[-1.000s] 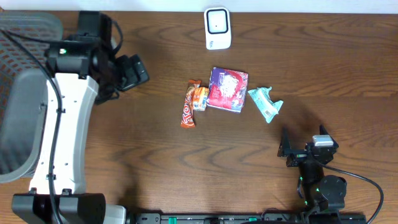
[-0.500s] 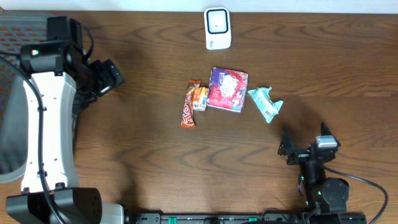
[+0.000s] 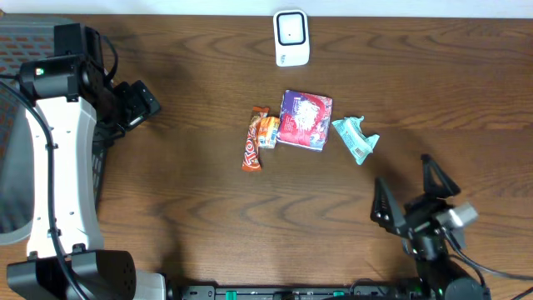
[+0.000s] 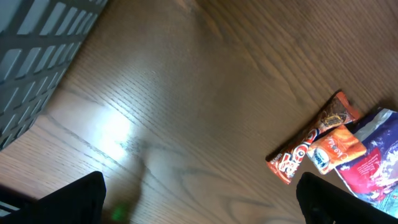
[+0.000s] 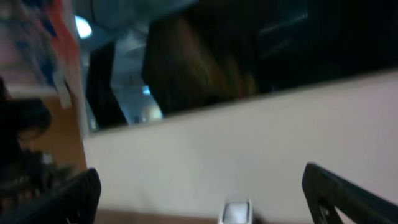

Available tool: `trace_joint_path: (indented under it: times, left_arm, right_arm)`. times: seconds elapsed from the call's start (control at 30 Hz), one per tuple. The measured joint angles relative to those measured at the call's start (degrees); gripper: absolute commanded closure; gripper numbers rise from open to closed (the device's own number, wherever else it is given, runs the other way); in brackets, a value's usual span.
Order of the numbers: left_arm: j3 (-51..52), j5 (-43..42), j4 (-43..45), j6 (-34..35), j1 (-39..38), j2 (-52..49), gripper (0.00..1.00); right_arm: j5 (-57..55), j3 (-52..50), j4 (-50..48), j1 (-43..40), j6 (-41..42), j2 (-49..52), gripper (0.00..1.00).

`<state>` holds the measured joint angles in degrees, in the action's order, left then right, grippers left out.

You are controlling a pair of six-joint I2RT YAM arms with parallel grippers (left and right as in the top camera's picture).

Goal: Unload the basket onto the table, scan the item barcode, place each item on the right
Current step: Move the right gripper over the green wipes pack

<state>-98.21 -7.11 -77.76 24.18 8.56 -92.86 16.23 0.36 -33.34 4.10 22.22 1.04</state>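
Observation:
The items lie mid-table: a red-orange candy bar (image 3: 251, 140), a small orange packet (image 3: 268, 131), a purple box (image 3: 305, 120) and a teal packet (image 3: 356, 138). A white scanner (image 3: 291, 37) stands at the far edge. My left gripper (image 3: 143, 98) hovers open far left of the items; its wrist view shows the candy bar (image 4: 311, 140), orange packet (image 4: 336, 148) and purple box (image 4: 376, 162) off to the right, with nothing between the fingers (image 4: 68, 202). My right gripper (image 3: 405, 182) is open near the front right, tilted upward, empty. The scanner (image 5: 235, 213) shows blurred low in its view.
A grey slotted plastic basket stands at the table's left side, also the slotted basket (image 4: 37, 50) in the left wrist view. A pale wall (image 5: 249, 143) fills the right wrist view. Bare wood table (image 3: 191, 192) lies between the two arms.
My left arm has swung further left, away from the items. The right gripper has tilted up and shifted slightly right. Both stayed open.

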Motion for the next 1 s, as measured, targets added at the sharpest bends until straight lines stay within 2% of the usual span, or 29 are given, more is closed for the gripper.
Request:
trace_joint_path:
  times: [0.17,0.3,0.37,0.53,0.73,0.87,1.0]
  left_arm:
    - [0.0,0.0,0.0,0.0,0.0,0.0,0.02]
    - [0.0,0.0,0.0,0.0,0.0,0.0,0.02]
    - [0.0,0.0,-0.1,0.0,0.0,0.0,0.02]
    - [0.1,0.0,-0.1,0.0,0.0,0.0,0.02]
    - [0.1,0.0,0.0,0.0,0.0,0.0,0.02]
    - [0.1,0.0,0.0,0.0,0.0,0.0,0.02]
    - [0.1,0.0,0.0,0.0,0.0,0.0,0.02]
  right_arm:
    - [-1.2,0.1,-9.4,0.0,1.7,0.0,0.01]
    - [-2.8,2.9,-6.3,0.0,0.5,0.7,0.01]
    - [-2.5,7.2,-1.6,0.0,-2.5,2.4,0.01]
    - [-0.6,29.4,28.2,0.0,-14.3,15.7,0.01]
    - [-0.9,55.3,61.0,0.0,-23.2,39.4,0.01]
    - [1.2,68.5,75.2,0.0,-25.1,55.9,0.01]
    - [10.1,75.4,79.5,0.0,-25.9,68.7,0.01]
